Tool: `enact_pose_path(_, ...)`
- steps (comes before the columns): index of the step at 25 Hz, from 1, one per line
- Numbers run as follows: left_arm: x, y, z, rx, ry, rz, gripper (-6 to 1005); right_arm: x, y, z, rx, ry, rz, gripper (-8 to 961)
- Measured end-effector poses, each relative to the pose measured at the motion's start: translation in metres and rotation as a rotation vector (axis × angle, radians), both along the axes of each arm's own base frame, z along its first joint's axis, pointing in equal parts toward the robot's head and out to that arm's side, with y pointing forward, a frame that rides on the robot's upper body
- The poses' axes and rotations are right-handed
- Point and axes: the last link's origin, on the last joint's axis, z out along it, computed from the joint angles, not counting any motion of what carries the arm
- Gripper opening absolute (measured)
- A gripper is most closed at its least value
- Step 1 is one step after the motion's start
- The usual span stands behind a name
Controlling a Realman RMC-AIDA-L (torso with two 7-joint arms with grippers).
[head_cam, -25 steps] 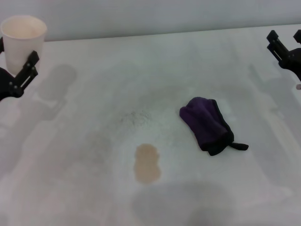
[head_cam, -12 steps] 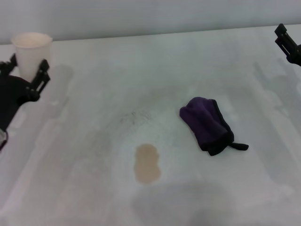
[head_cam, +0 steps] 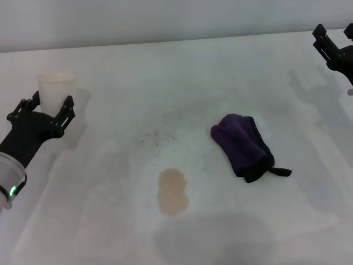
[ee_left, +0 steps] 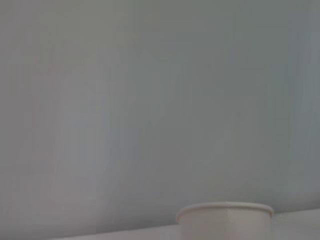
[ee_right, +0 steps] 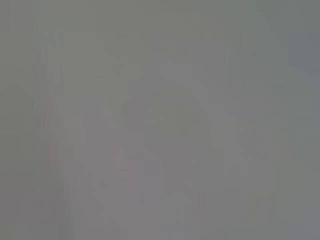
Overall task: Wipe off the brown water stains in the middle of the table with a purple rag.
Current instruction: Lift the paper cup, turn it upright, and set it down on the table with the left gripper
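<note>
The big white worktop (head_cam: 182, 72) fills almost all of the head view, and it has faint grey smudges on it.

The left arm comes in from the near left side. Its black left end effector (head_cam: 43, 108) has its fingers spread wide, one on each side of a white paper cup (head_cam: 55, 91). The cup is held upright just above the far left of the worktop. The fingers press on the cup walls. In the left wrist view only the round rim of the cup (ee_left: 225, 210) shows, with a plain wall behind it.

The purple rag (head_cam: 242, 146) lies bunched up on the worktop, a little right of the middle. It is dark purple with black edging, and a short black strap sticks out on its near right side. Nothing is touching it.

The right end effector (head_cam: 335, 43) is at the far right corner, well apart from the rag, and its two black fingers stand apart with nothing between them.

The brown water stains (head_cam: 172, 191) are one flat tan patch shaped like a peanut. It sits near the middle, to the near left of the rag and apart from it. A grey speckled smudge (head_cam: 160, 137) lies just beyond the patch
</note>
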Motion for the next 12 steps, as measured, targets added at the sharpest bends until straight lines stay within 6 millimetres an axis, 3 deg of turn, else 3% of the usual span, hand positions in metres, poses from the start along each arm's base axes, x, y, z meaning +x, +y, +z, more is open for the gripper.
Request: enact_pose_path(12,-0.014,-0.015,-0.005,-0.024,0.003,0.06,695,-0.006,0.007,-0.001,-0.004,0.002,0.015,857)
